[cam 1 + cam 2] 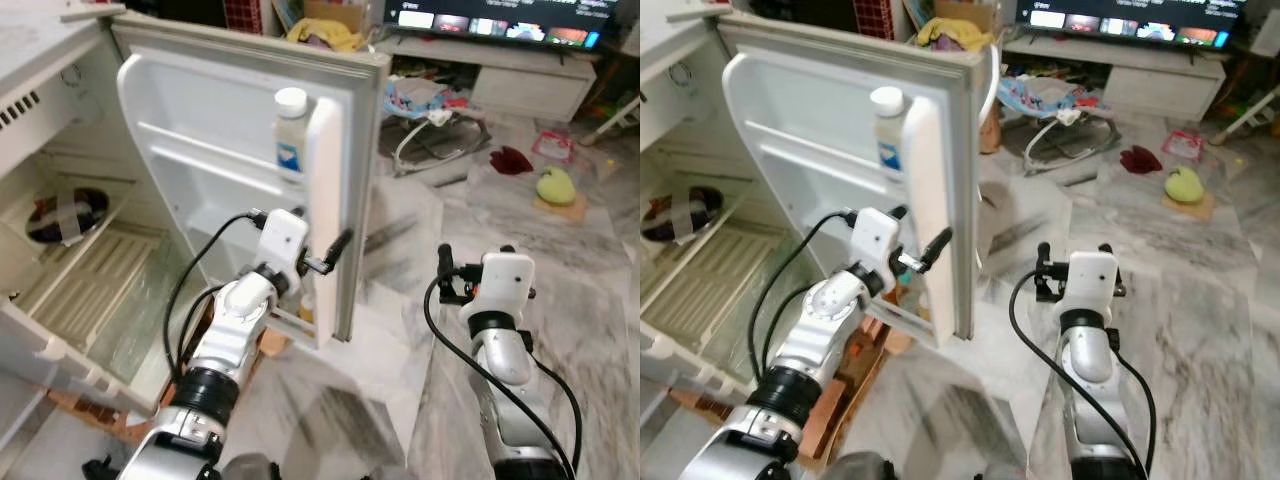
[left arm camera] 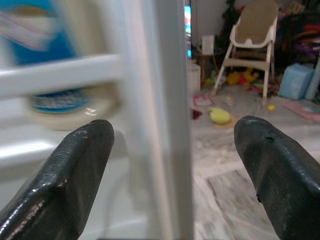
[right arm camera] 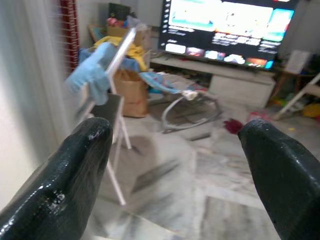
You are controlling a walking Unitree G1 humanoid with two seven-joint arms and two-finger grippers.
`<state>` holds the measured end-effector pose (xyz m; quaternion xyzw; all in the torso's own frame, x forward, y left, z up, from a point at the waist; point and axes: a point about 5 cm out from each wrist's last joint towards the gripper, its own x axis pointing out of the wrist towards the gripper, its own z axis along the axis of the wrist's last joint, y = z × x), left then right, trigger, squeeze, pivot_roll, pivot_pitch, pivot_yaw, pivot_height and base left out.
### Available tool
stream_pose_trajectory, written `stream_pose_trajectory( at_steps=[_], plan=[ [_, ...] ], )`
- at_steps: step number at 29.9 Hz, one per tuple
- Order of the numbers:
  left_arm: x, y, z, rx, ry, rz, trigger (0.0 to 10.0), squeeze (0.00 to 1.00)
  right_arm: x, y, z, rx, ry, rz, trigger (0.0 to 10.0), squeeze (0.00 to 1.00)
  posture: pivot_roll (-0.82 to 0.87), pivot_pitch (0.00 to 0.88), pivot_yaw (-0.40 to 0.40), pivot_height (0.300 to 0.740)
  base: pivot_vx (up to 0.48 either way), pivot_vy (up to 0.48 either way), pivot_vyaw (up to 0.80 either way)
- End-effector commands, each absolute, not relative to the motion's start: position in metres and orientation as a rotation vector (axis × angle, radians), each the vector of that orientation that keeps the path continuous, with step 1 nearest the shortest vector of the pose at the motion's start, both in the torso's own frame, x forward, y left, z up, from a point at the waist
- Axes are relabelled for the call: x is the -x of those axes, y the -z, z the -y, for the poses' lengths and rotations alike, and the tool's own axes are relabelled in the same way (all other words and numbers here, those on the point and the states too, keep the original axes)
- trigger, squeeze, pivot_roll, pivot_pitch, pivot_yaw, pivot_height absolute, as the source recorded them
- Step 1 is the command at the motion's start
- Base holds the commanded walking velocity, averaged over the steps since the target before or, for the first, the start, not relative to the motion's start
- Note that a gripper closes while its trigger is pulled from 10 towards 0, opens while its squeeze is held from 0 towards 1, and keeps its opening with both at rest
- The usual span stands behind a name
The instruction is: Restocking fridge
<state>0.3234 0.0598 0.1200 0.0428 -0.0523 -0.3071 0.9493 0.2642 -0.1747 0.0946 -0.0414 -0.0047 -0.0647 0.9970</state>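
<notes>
Our left gripper [image 2: 172, 145] straddles the fridge door [image 1: 345, 200] edge, fingers spread. A bottle [image 1: 290, 135] stands in the door shelf. Our right gripper [image 3: 175, 150] hangs open, empty.

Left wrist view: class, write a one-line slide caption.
Open left pincer straddles the fridge door edge, a blue-labelled bottle shelved behind.

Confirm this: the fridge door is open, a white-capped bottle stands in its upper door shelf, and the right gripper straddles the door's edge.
Not right: it is the left gripper that straddles the edge of the open fridge door, as the left wrist view shows. The right gripper hangs open over the floor. The white-capped bottle does stand in the upper door shelf.
</notes>
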Motion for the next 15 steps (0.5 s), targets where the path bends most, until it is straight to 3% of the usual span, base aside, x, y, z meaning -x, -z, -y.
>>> stream_pose_trajectory(
  at_steps=[1, 8, 15],
  plan=[
    [-0.326, -0.117, -0.066, -0.104, 0.605, 0.089, 10.0, 0.00, -0.265, -0.098, 0.171, 0.081, 0.119, 0.024, 10.0, 0.00, -0.04, 0.051, 0.006, 0.740, 0.405, 0.000, 0.00],
    [-0.314, -0.104, -0.095, -0.096, 0.535, 0.066, 10.0, 0.00, -0.264, -0.097, 0.175, 0.084, 0.129, 0.016, 10.0, 0.00, -0.04, 0.055, 0.008, 0.740, 0.046, 0.000, 0.00],
    [-0.302, -0.099, -0.121, -0.163, 0.479, 0.056, 10.0, 0.00, -0.272, -0.102, 0.173, 0.083, 0.119, 0.031, 10.0, 0.00, 0.00, 0.077, 0.002, 0.740, 0.000, 0.000, -0.75]
  ],
)
